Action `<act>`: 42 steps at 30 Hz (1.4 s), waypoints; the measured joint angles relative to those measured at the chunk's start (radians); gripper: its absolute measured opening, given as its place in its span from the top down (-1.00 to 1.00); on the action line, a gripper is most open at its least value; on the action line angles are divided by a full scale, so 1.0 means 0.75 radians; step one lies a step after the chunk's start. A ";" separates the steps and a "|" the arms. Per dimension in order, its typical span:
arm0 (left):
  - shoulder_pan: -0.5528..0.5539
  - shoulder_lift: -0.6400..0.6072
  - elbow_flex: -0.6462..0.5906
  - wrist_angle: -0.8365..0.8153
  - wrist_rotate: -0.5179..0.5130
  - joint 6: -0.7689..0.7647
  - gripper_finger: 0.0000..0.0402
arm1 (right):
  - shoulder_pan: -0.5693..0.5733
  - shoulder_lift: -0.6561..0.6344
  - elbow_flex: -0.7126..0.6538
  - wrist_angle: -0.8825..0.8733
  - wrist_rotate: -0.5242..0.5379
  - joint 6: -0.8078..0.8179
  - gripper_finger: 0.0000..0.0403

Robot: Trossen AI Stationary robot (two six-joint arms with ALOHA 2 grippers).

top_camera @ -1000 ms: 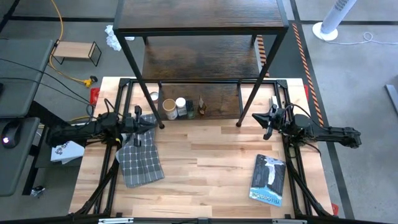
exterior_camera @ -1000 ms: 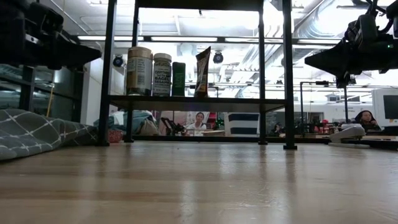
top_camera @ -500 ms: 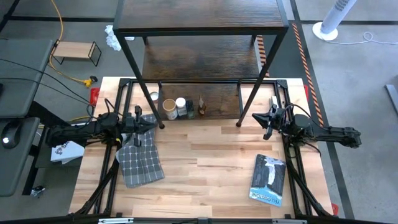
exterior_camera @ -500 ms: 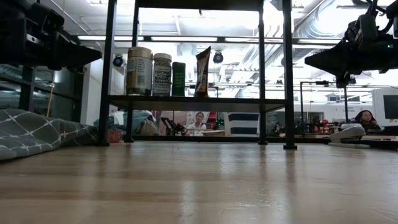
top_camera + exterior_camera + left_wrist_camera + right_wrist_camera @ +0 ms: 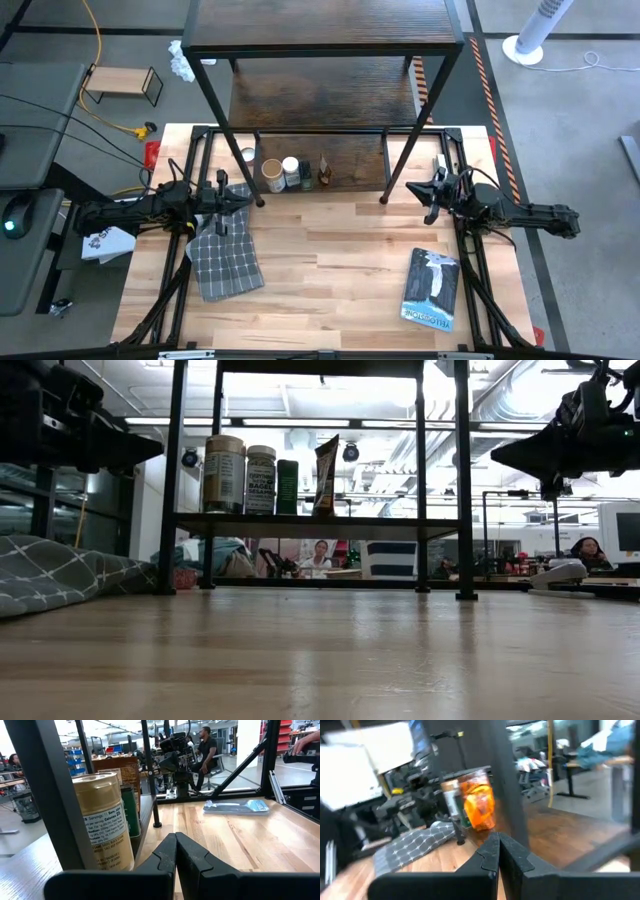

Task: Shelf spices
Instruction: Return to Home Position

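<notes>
The shelf (image 5: 325,100) stands at the table's far side. Several spices stand in a row on its lowest board: a wide tan canister (image 5: 273,176), a white-capped jar (image 5: 291,168), a green jar (image 5: 305,177) and a slim brown pack (image 5: 324,172). The low view shows the same row (image 5: 262,478). My left gripper (image 5: 248,200) hovers shut and empty by the shelf's near left leg, with the canister (image 5: 102,820) just ahead of it (image 5: 175,840). My right gripper (image 5: 410,190) hovers shut and empty by the near right leg (image 5: 498,840).
A grey checked cloth (image 5: 225,262) lies on the table under the left arm. A blue-and-white book (image 5: 432,288) lies near the right near corner. The shelf's thin black legs (image 5: 45,795) stand close in front of both grippers. People sit in the room behind (image 5: 320,552).
</notes>
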 joint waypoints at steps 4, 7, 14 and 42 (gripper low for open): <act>0.000 0.000 0.000 0.000 0.000 0.000 0.98 | 0.001 0.000 0.000 -0.030 -0.188 -0.275 1.00; 0.000 0.000 0.000 0.000 0.000 0.000 0.98 | 0.002 0.000 0.000 -0.050 -0.332 -0.513 1.00; 0.000 0.000 0.000 0.000 0.000 0.001 0.98 | 0.001 0.000 0.000 -0.051 -0.342 -0.570 1.00; 0.000 0.000 0.000 0.000 0.000 0.000 0.98 | 0.001 0.018 0.000 -0.057 -0.366 -0.350 1.00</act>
